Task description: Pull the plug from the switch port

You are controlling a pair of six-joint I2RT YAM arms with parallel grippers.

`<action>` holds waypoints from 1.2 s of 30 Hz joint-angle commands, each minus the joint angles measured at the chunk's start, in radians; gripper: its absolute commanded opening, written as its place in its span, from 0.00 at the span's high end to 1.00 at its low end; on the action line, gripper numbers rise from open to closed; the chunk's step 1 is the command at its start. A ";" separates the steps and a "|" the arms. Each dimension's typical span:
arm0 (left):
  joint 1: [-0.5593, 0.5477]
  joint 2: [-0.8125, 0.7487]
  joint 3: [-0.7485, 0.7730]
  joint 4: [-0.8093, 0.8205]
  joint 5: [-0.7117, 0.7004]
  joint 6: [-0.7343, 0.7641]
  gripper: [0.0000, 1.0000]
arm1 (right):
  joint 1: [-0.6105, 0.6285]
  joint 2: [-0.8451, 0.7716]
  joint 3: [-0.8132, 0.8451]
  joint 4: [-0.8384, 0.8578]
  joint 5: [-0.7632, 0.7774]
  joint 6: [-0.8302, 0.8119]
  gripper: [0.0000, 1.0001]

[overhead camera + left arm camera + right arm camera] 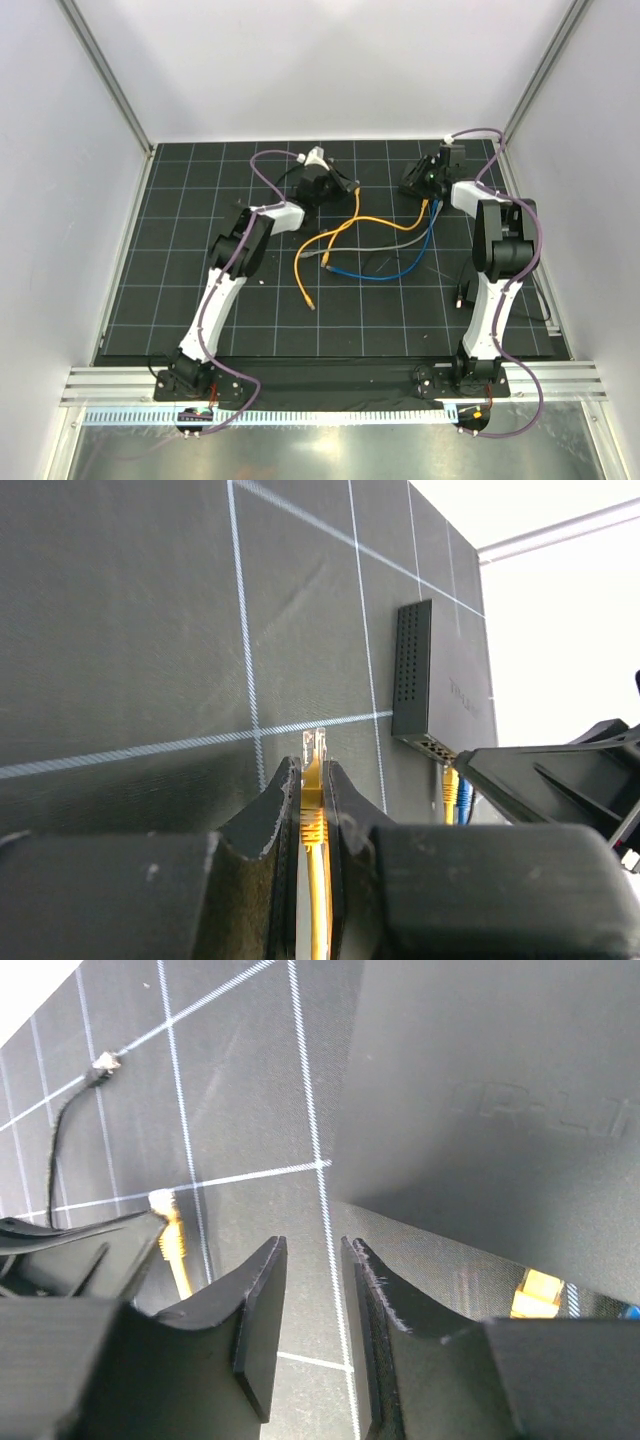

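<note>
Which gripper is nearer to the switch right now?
Right. The right gripper sits just at the edge of the switch, jaws open and empty; the left gripper is farther off to the left, shut on a yellow plug.

Probably a robotics lab cell: white panel walls [300,60], aluminium frame rails [107,75] and a black gridded worktop [170,250].

each arm is being built from white link shells and black joint housings: the left arm [215,300] and the right arm [487,310] are being matched in finish. a purple cable [254,170] is being routed in loops along each arm down to its black base [185,378]. the left gripper [312,778] and the right gripper [313,1260] are being fitted with matte-black wedge fingers [255,1320], the edges being scuffed pale.
</note>
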 commanded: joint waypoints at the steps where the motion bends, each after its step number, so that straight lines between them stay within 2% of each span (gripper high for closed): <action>1: 0.014 -0.132 -0.021 -0.065 -0.035 0.133 1.00 | 0.003 -0.059 0.003 0.058 -0.040 -0.015 0.61; 6: 0.022 -0.149 -0.013 -0.118 0.014 0.155 1.00 | 0.026 -0.049 0.079 -0.093 -0.231 -0.148 0.45; 7: 0.022 -0.150 -0.019 -0.115 0.017 0.149 1.00 | 0.034 -0.072 0.078 -0.110 -0.257 -0.188 0.38; 10: 0.022 -0.158 -0.027 -0.125 0.027 0.133 1.00 | 0.055 -0.141 0.058 -0.192 -0.296 -0.309 0.28; 13: 0.020 -0.168 -0.044 -0.125 0.040 0.129 1.00 | 0.057 -0.167 0.044 -0.250 -0.392 -0.384 0.25; 15: 0.020 -0.173 -0.050 -0.133 0.043 0.124 1.00 | 0.069 -0.178 0.032 -0.294 -0.464 -0.417 0.24; 19: 0.020 -0.172 -0.056 -0.130 0.054 0.107 1.00 | 0.078 -0.194 0.001 -0.311 -0.469 -0.454 0.24; 23: 0.020 -0.175 -0.054 -0.142 0.054 0.110 1.00 | 0.092 -0.168 0.030 -0.416 -0.513 -0.542 0.25; 30: 0.018 -0.169 -0.048 -0.148 0.056 0.104 1.00 | 0.127 -0.112 0.078 -0.474 -0.609 -0.625 0.34; 36: 0.020 -0.170 -0.050 -0.147 0.059 0.095 1.00 | 0.157 -0.040 0.136 -0.512 -0.604 -0.632 0.39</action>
